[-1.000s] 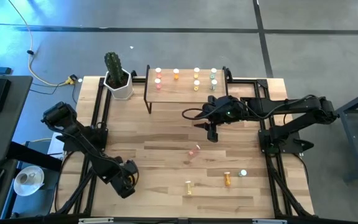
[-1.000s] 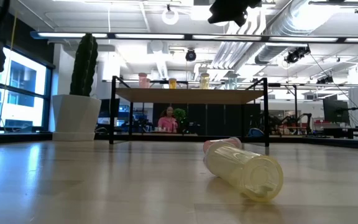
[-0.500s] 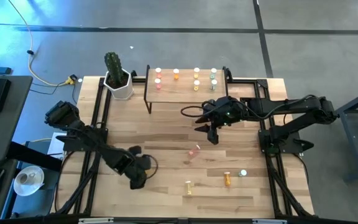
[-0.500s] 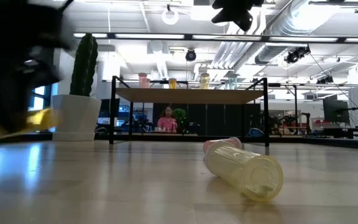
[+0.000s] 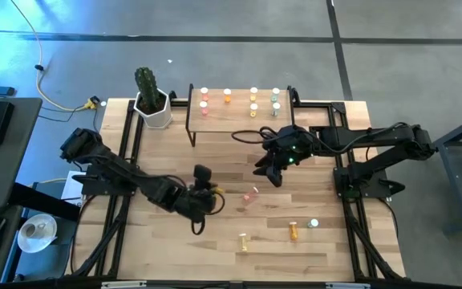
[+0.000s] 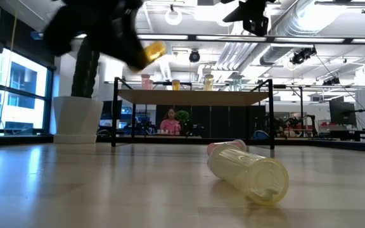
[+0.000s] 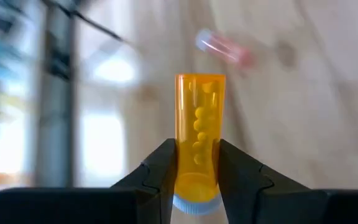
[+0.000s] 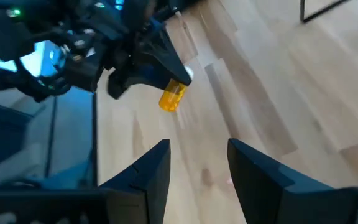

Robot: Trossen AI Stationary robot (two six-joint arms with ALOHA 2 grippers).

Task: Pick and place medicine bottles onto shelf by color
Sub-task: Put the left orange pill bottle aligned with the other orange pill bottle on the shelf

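Seven bottles, as far as I can count from above, already stand on the shelf (image 5: 239, 120) in small groups, so I judge the sorting a little past the middle. Four more lie loose on the table (image 5: 335, 249): a pink one (image 5: 252, 193), a yellow one (image 5: 243, 240), an orange one (image 5: 293, 231) and a pale green one (image 5: 314, 223). My left gripper (image 7: 197, 180) pinches one orange bottle (image 7: 200, 134) and carries it above the table's middle, well apart from the shelf. My right gripper (image 8: 197, 155) hangs just in front of the shelf, fingers spread and holding nothing.
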